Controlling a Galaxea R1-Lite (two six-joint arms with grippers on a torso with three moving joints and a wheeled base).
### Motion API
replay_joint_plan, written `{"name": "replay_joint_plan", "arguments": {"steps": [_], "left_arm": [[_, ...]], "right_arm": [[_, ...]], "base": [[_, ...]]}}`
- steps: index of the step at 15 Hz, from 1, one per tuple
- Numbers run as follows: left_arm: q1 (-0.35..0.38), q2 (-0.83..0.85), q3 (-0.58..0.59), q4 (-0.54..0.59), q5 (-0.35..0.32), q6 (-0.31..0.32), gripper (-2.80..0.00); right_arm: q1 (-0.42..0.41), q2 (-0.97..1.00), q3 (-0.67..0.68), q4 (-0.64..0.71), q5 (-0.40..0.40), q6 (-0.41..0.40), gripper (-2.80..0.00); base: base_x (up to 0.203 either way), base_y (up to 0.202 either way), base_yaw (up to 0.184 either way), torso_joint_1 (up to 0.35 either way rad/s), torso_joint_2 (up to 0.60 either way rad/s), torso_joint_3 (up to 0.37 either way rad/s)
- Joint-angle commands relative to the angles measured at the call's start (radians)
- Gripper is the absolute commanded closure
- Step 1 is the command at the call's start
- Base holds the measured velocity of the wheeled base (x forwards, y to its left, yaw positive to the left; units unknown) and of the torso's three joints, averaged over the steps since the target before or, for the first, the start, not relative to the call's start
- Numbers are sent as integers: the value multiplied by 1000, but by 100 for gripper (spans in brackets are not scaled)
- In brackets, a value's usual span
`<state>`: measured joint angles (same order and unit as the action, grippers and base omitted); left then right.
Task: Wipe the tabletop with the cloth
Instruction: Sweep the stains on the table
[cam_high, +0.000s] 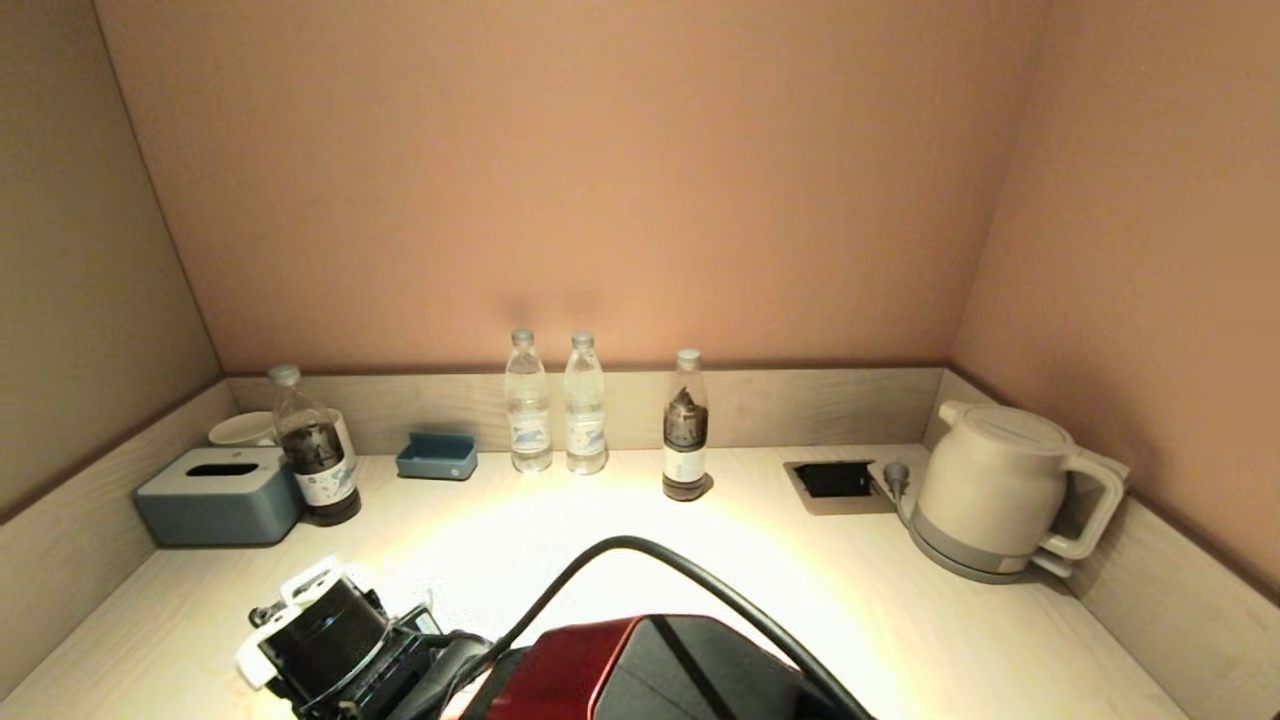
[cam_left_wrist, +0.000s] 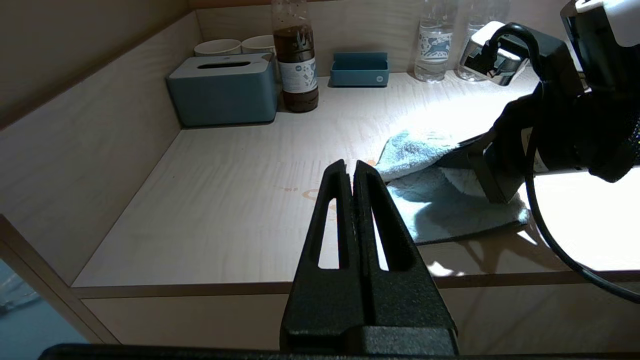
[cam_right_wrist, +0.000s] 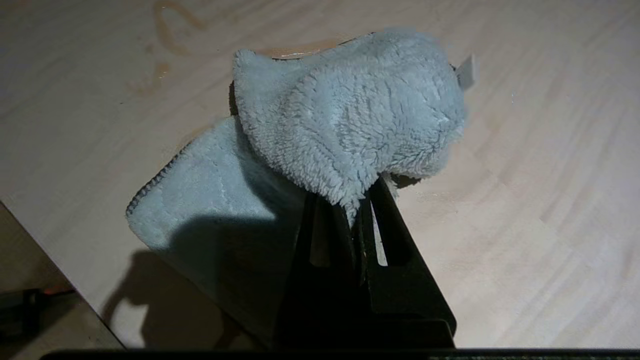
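A fluffy light blue cloth (cam_right_wrist: 350, 115) lies on the pale wooden tabletop (cam_right_wrist: 525, 200) near its front edge, partly bunched up. My right gripper (cam_right_wrist: 357, 200) is shut on a fold of it. The cloth (cam_left_wrist: 435, 200) and the right gripper (cam_left_wrist: 492, 170) also show in the left wrist view. Orange-brown stain rings (cam_left_wrist: 310, 192) mark the tabletop just left of the cloth. In the head view the right wrist (cam_high: 330, 640) hides the cloth. My left gripper (cam_left_wrist: 350, 167) is shut and empty, hanging in front of the table's front edge.
Along the back wall stand a blue-grey tissue box (cam_high: 220, 495), cups (cam_high: 245, 428), a dark bottle (cam_high: 315, 450), a small blue tray (cam_high: 437, 456), two water bottles (cam_high: 528, 405), another dark bottle (cam_high: 686, 430), a socket recess (cam_high: 835, 480) and a white kettle (cam_high: 1000, 490). Walls close three sides.
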<state>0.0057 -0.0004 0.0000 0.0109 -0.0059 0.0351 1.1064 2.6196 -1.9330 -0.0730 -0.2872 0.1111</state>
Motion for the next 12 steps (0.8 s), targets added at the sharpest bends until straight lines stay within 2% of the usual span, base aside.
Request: {"name": "replay_joint_plan", "arguments": {"steps": [1, 8, 12], "left_arm": [[0, 0, 0, 0, 0, 0, 0], [0, 0, 0, 0, 0, 0, 0], [0, 0, 0, 0, 0, 0, 0]], "right_arm": [[-6, 1, 0, 1, -3, 1, 0], [-135, -18, 0, 7, -4, 2, 0], [-132, -41, 9, 10, -31, 16, 0]], "base": [[0, 0, 0, 0, 0, 0], [0, 0, 0, 0, 0, 0], [0, 0, 0, 0, 0, 0]]}}
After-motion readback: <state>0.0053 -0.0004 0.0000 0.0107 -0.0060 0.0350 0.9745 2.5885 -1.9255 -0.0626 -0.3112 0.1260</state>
